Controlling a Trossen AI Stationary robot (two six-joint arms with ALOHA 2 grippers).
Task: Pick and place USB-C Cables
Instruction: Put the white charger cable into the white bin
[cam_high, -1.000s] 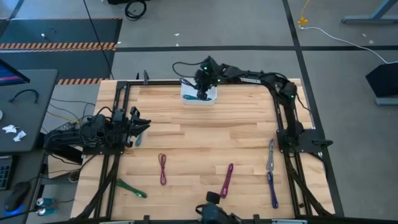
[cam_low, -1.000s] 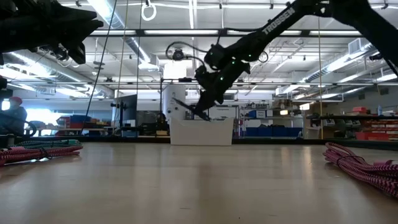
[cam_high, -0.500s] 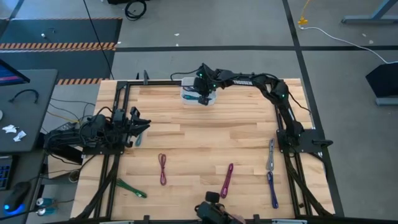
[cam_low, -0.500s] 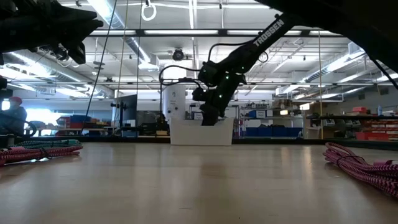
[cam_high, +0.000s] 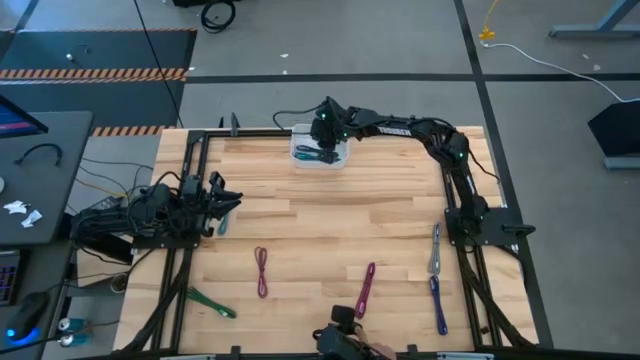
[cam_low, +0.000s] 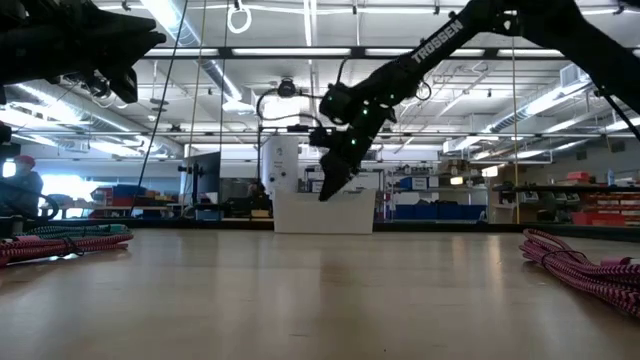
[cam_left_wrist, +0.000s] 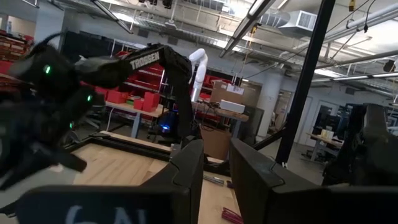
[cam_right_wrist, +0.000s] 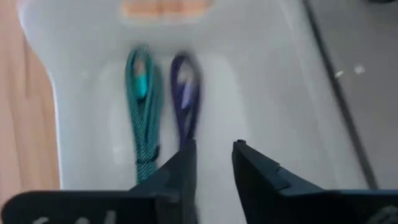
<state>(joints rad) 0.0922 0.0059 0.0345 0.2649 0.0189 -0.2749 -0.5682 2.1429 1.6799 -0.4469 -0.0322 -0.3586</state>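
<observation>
A white bin (cam_high: 342, 160) stands at the table's far edge, also seen in the low view (cam_low: 323, 212). A teal cable (cam_right_wrist: 140, 112) and a purple-blue cable (cam_right_wrist: 185, 99) lie side by side on its floor. My right gripper (cam_right_wrist: 214, 165) hovers just above the bin (cam_low: 325, 190), fingers slightly apart and empty. On the table lie maroon (cam_high: 261, 271), magenta (cam_high: 366, 288), green (cam_high: 212, 303), grey (cam_high: 436, 250) and blue (cam_high: 438, 305) cables. A light blue one (cam_high: 223, 220) lies beside my left gripper (cam_high: 222, 195), which waits at the left edge, fingers apart.
A black frame rail (cam_high: 190, 190) runs along the table's left, far and right sides. The middle of the wooden table (cam_high: 330, 220) is bare. In the low view, cable bundles lie at the near left (cam_low: 65, 243) and near right (cam_low: 585, 270).
My right gripper has moved down a little at the white bin. A dark cable that hung from its fingers a second ago is gone from them. The left arm has kept still.
</observation>
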